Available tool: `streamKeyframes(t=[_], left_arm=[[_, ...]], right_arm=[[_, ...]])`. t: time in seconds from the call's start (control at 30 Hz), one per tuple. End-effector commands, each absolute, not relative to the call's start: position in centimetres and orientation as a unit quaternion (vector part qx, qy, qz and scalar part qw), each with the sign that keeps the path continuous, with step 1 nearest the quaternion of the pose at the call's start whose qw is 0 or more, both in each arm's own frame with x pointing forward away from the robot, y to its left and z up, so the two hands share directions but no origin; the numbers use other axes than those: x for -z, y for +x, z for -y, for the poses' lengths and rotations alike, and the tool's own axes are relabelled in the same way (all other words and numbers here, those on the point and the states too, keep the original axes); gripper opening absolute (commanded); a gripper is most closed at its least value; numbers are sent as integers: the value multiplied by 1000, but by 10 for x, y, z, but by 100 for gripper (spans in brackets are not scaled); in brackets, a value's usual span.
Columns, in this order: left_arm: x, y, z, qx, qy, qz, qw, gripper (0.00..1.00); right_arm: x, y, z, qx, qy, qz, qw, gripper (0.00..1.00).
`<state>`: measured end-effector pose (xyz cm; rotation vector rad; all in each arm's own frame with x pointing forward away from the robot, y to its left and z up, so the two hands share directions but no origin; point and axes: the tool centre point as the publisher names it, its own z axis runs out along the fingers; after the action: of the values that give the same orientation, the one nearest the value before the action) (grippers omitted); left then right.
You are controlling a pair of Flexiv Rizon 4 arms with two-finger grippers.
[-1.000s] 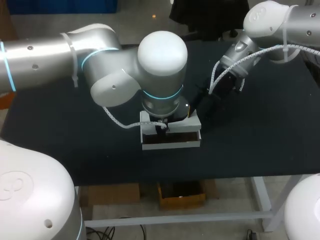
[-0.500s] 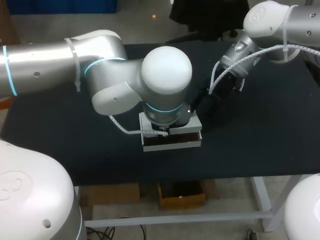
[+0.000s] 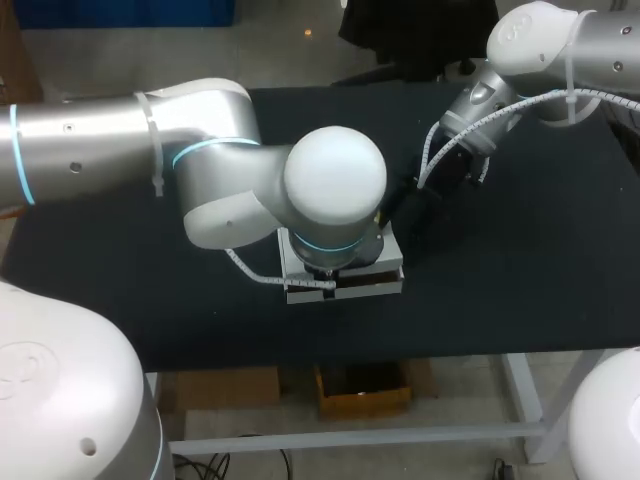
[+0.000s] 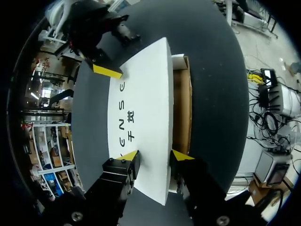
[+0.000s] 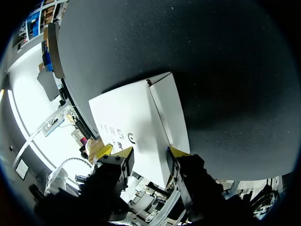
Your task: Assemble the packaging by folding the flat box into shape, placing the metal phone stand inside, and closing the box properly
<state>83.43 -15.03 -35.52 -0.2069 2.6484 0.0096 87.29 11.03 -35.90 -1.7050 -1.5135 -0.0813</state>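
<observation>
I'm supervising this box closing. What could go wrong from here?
1. The white cardboard box is not shut: a brown inner strip shows along its lid's edge. The left gripper, tips at that edge, may crease the lid instead of tucking it.
2. The box lies loose on the black table, with only the right gripper at its other end; a push might slide or turn it.
</observation>
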Motion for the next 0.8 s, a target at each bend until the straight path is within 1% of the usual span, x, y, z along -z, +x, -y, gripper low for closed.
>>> streamKeyframes(t=[0.03, 0.33, 0.4, 0.53, 0.63, 0.8], left_arm=[[359, 832, 152, -4, -76, -966, 246, 42], [363, 831, 151, -3, -74, -965, 253, 42], [363, 831, 151, -3, -73, -964, 254, 43], [364, 830, 151, -3, -72, -964, 256, 43], [364, 830, 151, -3, -71, -964, 257, 43], [365, 829, 151, -3, -69, -964, 258, 43]], right_arm=[[359, 874, -110, 31, -678, 603, 420, 42], [358, 874, -110, 31, -678, 603, 419, 40], [358, 874, -111, 31, -678, 604, 419, 36], [358, 874, -111, 32, -678, 604, 418, 34], [357, 875, -110, 32, -678, 604, 418, 22], [358, 872, -110, 32, -679, 603, 418, 23]])
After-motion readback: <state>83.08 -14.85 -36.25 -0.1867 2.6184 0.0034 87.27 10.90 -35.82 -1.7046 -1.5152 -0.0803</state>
